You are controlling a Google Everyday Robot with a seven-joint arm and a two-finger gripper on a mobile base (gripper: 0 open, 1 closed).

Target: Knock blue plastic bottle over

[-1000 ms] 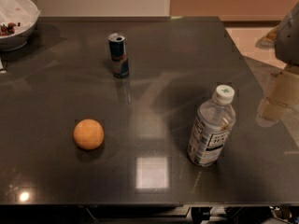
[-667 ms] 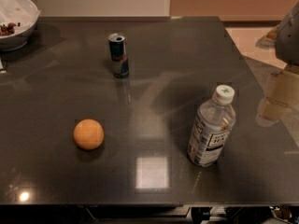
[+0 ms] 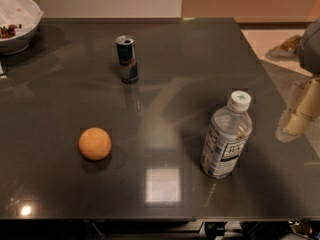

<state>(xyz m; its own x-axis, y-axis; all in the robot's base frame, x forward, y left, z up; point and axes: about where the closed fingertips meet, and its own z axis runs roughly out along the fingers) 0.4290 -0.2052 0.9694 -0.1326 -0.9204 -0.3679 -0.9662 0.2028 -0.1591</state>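
Note:
The blue plastic bottle (image 3: 226, 136) stands upright on the dark table (image 3: 200, 59), right of the middle. It is clear plastic with a white cap and a white-and-dark-blue label. My gripper (image 3: 299, 118) hangs at the right edge of the view, beige and blurred, to the right of the bottle and apart from it.
A blue-and-silver drink can (image 3: 127, 59) stands upright at the back middle. An orange (image 3: 94, 143) lies at the front left. A white bowl (image 3: 15, 21) with some food sits at the back left corner. The table's right edge runs just below my gripper.

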